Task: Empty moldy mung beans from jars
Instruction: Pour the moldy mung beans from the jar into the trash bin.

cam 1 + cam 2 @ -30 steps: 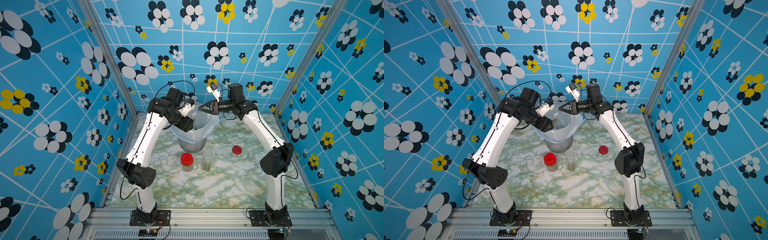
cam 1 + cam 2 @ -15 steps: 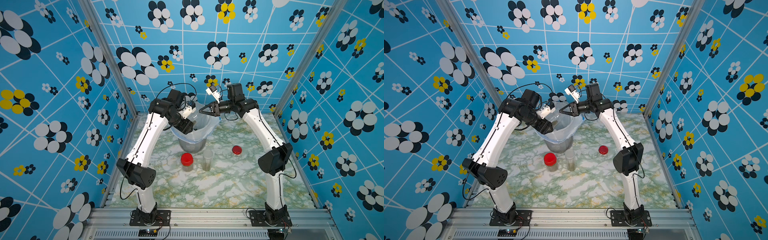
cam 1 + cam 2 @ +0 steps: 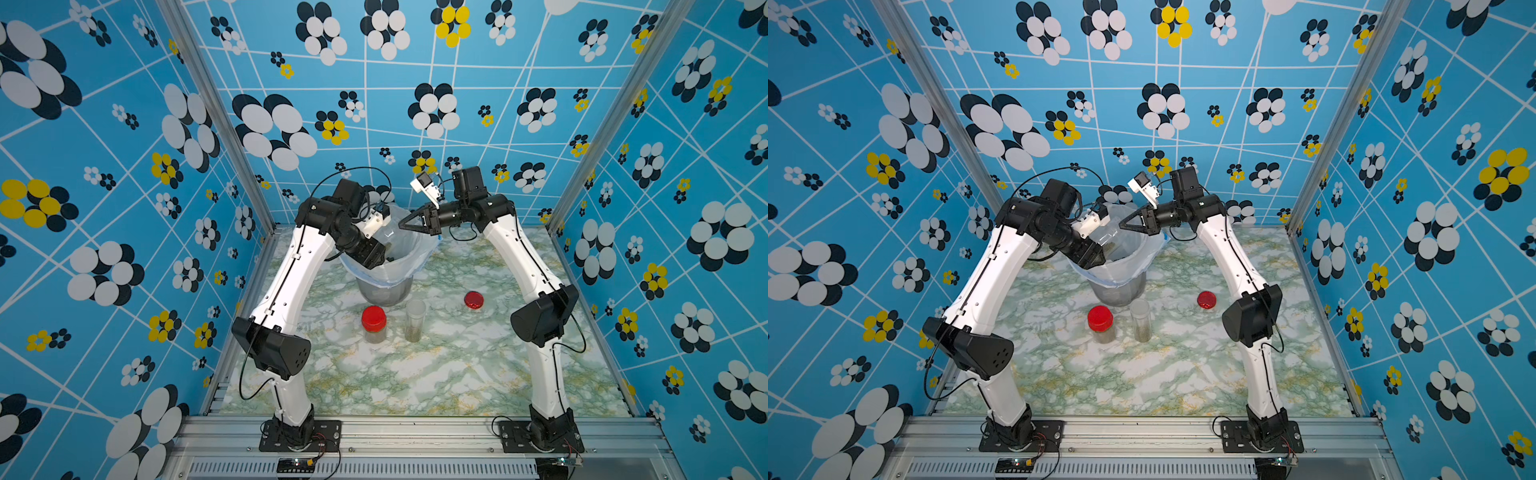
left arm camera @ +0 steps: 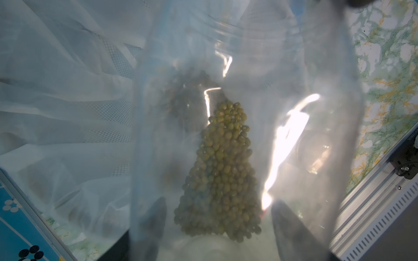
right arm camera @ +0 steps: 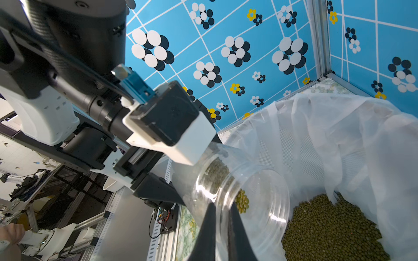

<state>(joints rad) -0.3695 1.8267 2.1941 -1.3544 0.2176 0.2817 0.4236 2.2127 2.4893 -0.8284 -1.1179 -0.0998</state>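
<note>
My left gripper (image 3: pixel 380 249) is shut on a clear lidless jar (image 3: pixel 1111 237) and tilts it mouth-down over the bag-lined bucket (image 3: pixel 384 286). In the left wrist view the fingers (image 4: pixel 158 217) flank the jar (image 4: pixel 248 67), and moldy mung beans (image 4: pixel 224 169) lie along its lower wall. A heap of beans (image 5: pixel 328 226) fills the bucket's bottom. My right gripper (image 5: pixel 222 208) is shut, with its tips at the jar's mouth rim (image 5: pixel 255 196); whether they pinch the wall is unclear. A red-lidded jar (image 3: pixel 374 326) and a taller lidless jar (image 3: pixel 414 322) stand in front of the bucket, both with beans.
A loose red lid (image 3: pixel 473 300) lies on the marble table to the right of the bucket, near my right arm's elbow (image 3: pixel 540 320). The white bag (image 5: pixel 339 135) drapes over the bucket's rim. Patterned blue walls close in the back and both sides.
The right gripper's jaws have closed together and its tips have dipped slightly towards the jar's mouth. The left gripper still holds the jar tilted over the bucket.
</note>
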